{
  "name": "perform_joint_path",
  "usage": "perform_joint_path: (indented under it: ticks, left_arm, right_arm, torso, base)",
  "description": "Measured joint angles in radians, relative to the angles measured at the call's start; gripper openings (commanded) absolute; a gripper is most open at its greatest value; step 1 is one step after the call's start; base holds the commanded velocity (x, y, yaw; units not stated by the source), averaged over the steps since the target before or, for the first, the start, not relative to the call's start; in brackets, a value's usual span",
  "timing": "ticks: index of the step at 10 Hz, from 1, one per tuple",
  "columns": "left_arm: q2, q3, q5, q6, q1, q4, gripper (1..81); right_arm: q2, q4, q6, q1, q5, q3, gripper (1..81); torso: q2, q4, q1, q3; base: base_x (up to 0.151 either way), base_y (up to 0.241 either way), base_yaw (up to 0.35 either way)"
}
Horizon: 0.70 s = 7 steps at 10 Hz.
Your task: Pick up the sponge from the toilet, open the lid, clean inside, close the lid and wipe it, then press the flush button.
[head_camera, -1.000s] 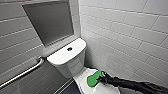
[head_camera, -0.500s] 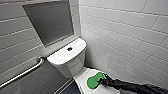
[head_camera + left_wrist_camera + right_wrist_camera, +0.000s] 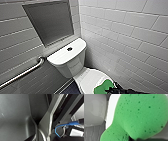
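The white toilet (image 3: 67, 60) stands in the corner with its lid (image 3: 88, 78) down. The dark round flush button (image 3: 69, 49) sits in the middle of the tank top. The bright green sponge (image 3: 103, 88) lies flat on the front part of the lid. My right gripper (image 3: 111, 90) comes in from the lower right and is shut on the sponge's near edge. In the right wrist view the sponge (image 3: 139, 115) looms large over the white lid (image 3: 112, 109), with the tank (image 3: 94, 109) behind it. My left gripper is open and holds nothing.
A metal grab bar (image 3: 22, 73) runs along the tiled wall left of the tank. A flat grey panel (image 3: 50, 22) sits above the tank. The tiled side wall (image 3: 130, 37) stands close on the right of the toilet.
The sponge and my right gripper have slid a little along the lid toward its front. The toilet and the camera have stayed put.
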Motion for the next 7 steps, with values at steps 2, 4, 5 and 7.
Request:
perform_joint_path:
  ticks: [2, 4, 5, 7]
  left_arm:
    - [0.000, 0.000, 0.000, 0.000, 0.000, 0.000, 81.1]
    - [0.000, 0.000, 0.000, 0.000, 0.000, 0.000, 81.1]
    - [0.000, 0.000, 0.000, 0.000, 0.000, 0.000, 81.1]
    - [0.000, 0.000, 0.000, 0.000, 0.000, 0.001, 81.1]
  right_arm:
    - [-0.101, -0.004, 0.000, -0.045, 0.020, 0.077, 1.0]
    - [-0.200, -0.007, 0.000, -0.093, 0.047, 0.141, 1.0]
    - [-0.249, -0.008, 0.000, -0.109, 0.051, 0.173, 1.0]
    - [-0.345, -0.010, 0.000, -0.152, 0.061, 0.236, 1.0]
  torso:
    - [0.000, 0.000, 0.000, 0.000]
    - [0.000, 0.000, 0.000, 0.000]
    - [0.000, 0.000, 0.000, 0.000]
    - [0.000, 0.000, 0.000, 0.000]
  base:
    - [0.000, 0.000, 0.000]
    - [0.000, 0.000, 0.000]
    - [0.000, 0.000, 0.000]
    - [0.000, 0.000, 0.000]
